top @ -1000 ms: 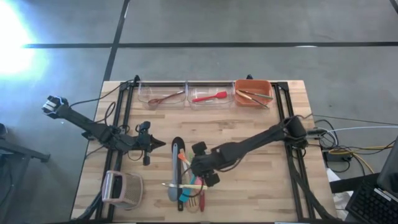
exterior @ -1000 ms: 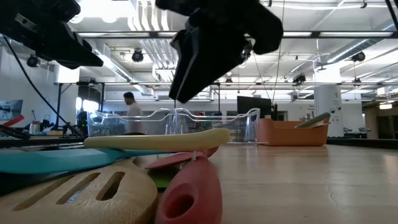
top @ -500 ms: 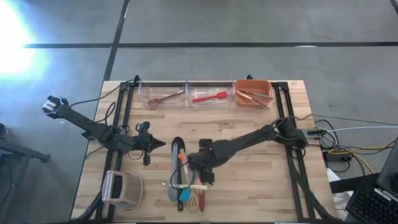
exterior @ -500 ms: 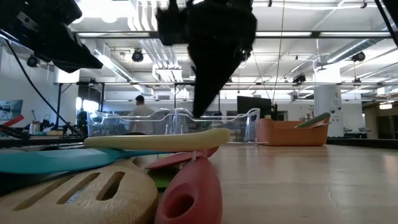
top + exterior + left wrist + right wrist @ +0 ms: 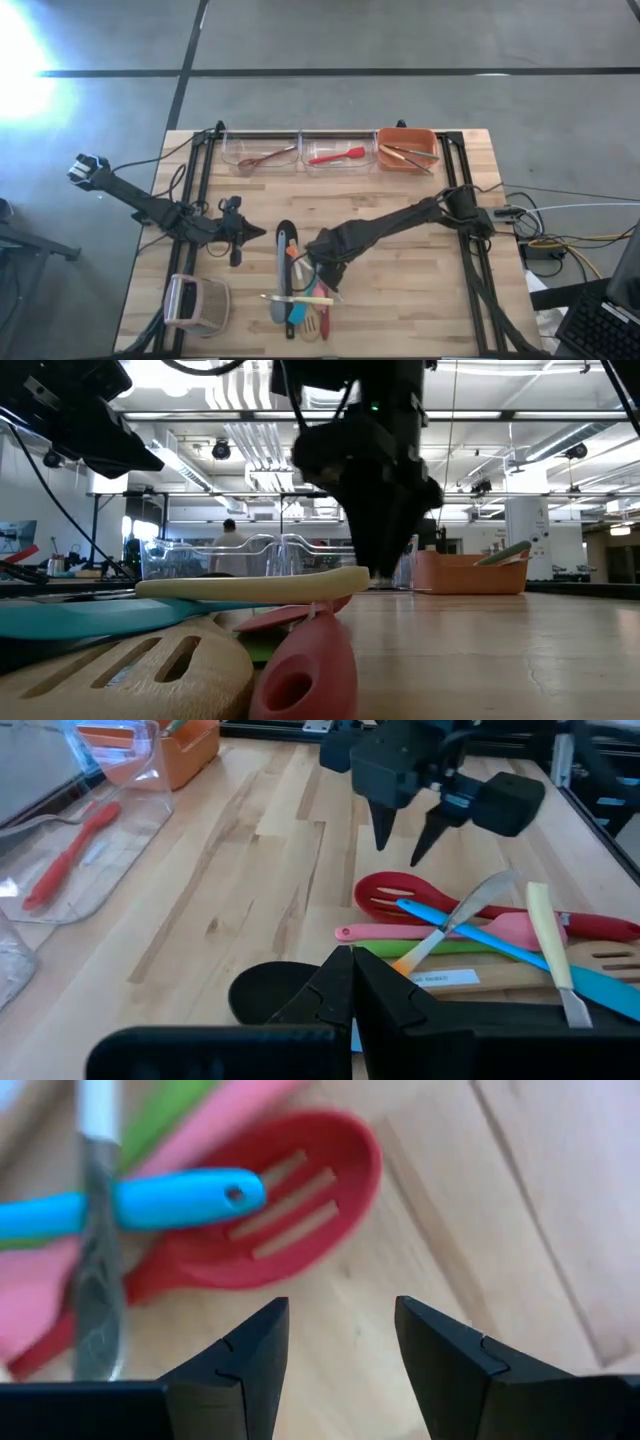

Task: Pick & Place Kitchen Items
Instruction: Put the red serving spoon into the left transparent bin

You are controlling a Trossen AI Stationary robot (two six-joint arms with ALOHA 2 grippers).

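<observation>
Robotics lab: open industrial hall, ceiling ducts (image 5: 240, 440), monitors (image 5: 405, 530), wooden workbench (image 5: 400, 300).

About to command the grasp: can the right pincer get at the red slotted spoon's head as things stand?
Probably yes. The right pincer hangs open just off the red slotted spoon, bare wood between them; only the blue handle and a knife blade cross the spoon's far side.

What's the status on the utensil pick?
Right gripper open, empty, above the red slotted spoon at the pile's edge. Left gripper shut, parked left of the pile. Blue handle crosses the spoon; may snag.
</observation>
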